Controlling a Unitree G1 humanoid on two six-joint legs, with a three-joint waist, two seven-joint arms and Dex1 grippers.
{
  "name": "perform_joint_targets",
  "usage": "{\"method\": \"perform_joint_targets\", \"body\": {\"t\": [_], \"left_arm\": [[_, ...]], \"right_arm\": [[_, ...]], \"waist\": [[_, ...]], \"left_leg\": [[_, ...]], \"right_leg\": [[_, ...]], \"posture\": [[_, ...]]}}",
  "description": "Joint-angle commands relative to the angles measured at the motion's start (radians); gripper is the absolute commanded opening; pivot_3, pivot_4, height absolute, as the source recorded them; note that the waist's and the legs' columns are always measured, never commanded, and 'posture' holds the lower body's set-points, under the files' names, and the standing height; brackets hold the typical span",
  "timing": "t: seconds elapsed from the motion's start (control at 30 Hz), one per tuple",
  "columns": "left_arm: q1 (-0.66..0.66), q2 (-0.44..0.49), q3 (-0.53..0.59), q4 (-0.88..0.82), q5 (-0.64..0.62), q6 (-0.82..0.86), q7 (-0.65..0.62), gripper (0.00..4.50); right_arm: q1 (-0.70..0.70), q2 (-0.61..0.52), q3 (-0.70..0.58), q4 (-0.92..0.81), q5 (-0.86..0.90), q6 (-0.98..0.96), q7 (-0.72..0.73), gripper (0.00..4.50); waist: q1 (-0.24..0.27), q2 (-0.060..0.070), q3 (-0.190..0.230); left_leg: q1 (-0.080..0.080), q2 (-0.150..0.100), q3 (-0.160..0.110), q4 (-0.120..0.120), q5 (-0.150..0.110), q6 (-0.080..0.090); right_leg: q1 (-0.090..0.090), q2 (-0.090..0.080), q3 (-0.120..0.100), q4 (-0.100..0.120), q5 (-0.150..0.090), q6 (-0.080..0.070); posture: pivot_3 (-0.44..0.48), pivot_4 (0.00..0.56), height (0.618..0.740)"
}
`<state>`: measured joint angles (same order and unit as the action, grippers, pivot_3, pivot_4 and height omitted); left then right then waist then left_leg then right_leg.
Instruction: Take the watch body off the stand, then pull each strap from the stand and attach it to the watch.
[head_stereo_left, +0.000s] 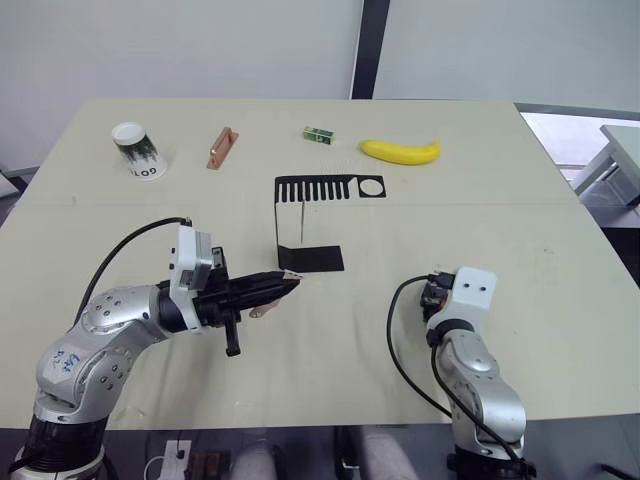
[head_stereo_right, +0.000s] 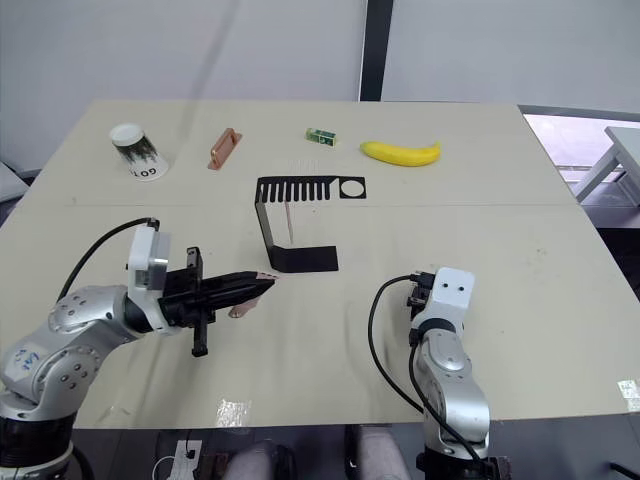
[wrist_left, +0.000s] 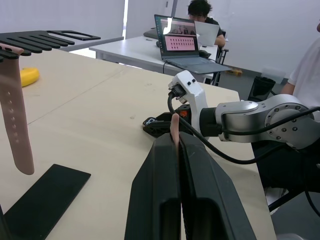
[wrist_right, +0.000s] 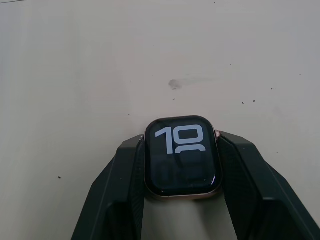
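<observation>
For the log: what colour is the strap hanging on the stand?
Salmon pink strap, clearest in the left wrist view.

straps 2 (wrist_left: 16, 107) | watch body 1 (wrist_right: 182, 156) | stand 1 (head_stereo_left: 310, 258) | banana 1 (head_stereo_left: 400, 151)

A glossy glass face is shown by the watch body (wrist_right: 182, 157) — matt black fingers (wrist_right: 117, 200), matt speckled worktop (wrist_right: 75, 75).

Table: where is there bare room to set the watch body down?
Bare table lies to the right of the right gripper, which holds the watch body. The strip between both arms, in front of the stand, is also bare. It is crowded along the far edge: cup, copper bar, green box, banana.
</observation>
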<state>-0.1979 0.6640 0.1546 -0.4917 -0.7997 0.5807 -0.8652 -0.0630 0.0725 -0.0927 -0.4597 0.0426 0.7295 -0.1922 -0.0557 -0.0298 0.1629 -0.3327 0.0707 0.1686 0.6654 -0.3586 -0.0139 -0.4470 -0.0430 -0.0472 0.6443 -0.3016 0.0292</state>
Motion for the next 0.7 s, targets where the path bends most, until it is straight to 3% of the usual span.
{"method": "perform_joint_targets", "body": {"t": [0.03, 0.2, 0.37, 0.53, 0.7], "left_arm": [[0.002, 0.008, 0.024, -0.008, -0.007, -0.013, -0.004, 0.00], [0.004, 0.005, 0.021, -0.010, 0.001, -0.021, -0.003, 0.00], [-0.017, 0.026, 0.026, 0.015, 0.042, -0.063, -0.029, 0.00], [-0.065, 0.083, 0.007, 0.095, 0.148, -0.189, -0.130, 0.00], [-0.096, 0.119, -0.033, 0.162, 0.253, -0.339, -0.236, 0.00]], "right_arm": [[0.012, -0.001, -0.030, 0.042, 0.012, 0.011, 0.008, 1.59], [-0.010, -0.028, -0.058, 0.039, 0.069, 0.006, 0.072, 1.59], [-0.062, -0.122, -0.116, -0.031, 0.293, 0.099, 0.294, 1.59], [-0.132, -0.249, -0.199, -0.081, 0.677, 0.434, 0.505, 1.59], [-0.200, -0.275, -0.296, -0.009, 0.992, 0.709, 0.541, 1.59]], "waist": [[0.000, 0.000, 0.000], [0.000, 0.000, 0.000], [-0.001, 0.001, 0.001], [0.000, 0.004, 0.003], [0.003, 0.004, 0.003]], "left_leg": [[0.000, 0.000, 0.000, 0.000, 0.000, 0.000], [0.000, 0.000, 0.000, 0.000, 0.000, 0.000], [0.000, 0.000, 0.000, 0.000, 0.000, 0.000], [0.000, 0.001, 0.000, -0.001, 0.000, 0.000], [-0.001, 0.001, 0.000, -0.001, 0.000, 0.001]], "right_leg": [[0.000, 0.000, 0.000, 0.000, 0.000, 0.000], [0.000, 0.000, 0.000, 0.000, 0.000, 0.000], [0.000, 0.000, 0.000, 0.000, 0.000, 0.000], [-0.001, 0.001, 0.000, 0.000, 0.000, 0.000], [-0.001, 0.000, -0.001, -0.001, 0.000, 0.000]], "posture": [[0.000, 0.150, 0.740], [0.000, 0.150, 0.740], [0.000, 0.150, 0.740], [0.000, 0.150, 0.740], [0.000, 0.150, 0.740]]}}
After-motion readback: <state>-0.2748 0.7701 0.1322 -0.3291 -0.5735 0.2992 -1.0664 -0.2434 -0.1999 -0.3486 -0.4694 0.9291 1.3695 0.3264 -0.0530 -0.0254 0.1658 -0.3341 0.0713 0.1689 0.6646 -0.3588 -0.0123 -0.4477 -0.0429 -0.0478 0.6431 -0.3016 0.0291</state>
